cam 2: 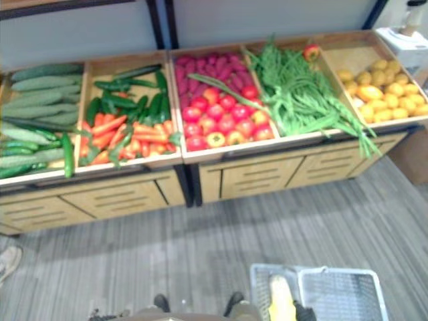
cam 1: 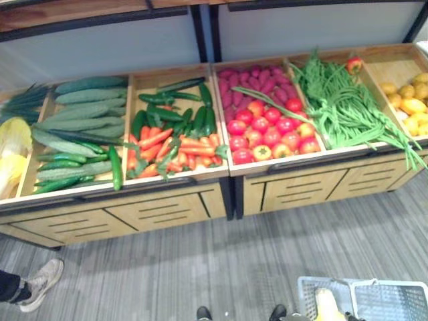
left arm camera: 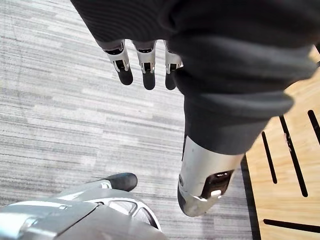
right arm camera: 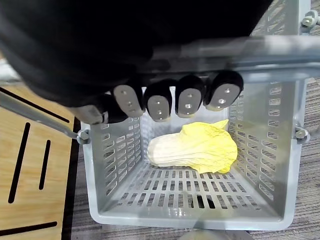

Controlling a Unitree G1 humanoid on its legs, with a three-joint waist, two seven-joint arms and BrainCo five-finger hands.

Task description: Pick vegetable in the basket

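Note:
A grey plastic basket hangs low at the right, over the floor in front of the produce stand. A pale yellow napa cabbage lies on its slatted bottom. My right hand has its fingers curled round the basket's grey handle bar. My left hand hangs beside me above the carpet with its fingers straight and nothing in it. More napa cabbage lies in the stand's far left bin.
The wooden stand holds bins of cucumbers, carrots, tomatoes, green beans and yellow fruit. Grey striped carpet lies before it. A person's shoe shows at lower left.

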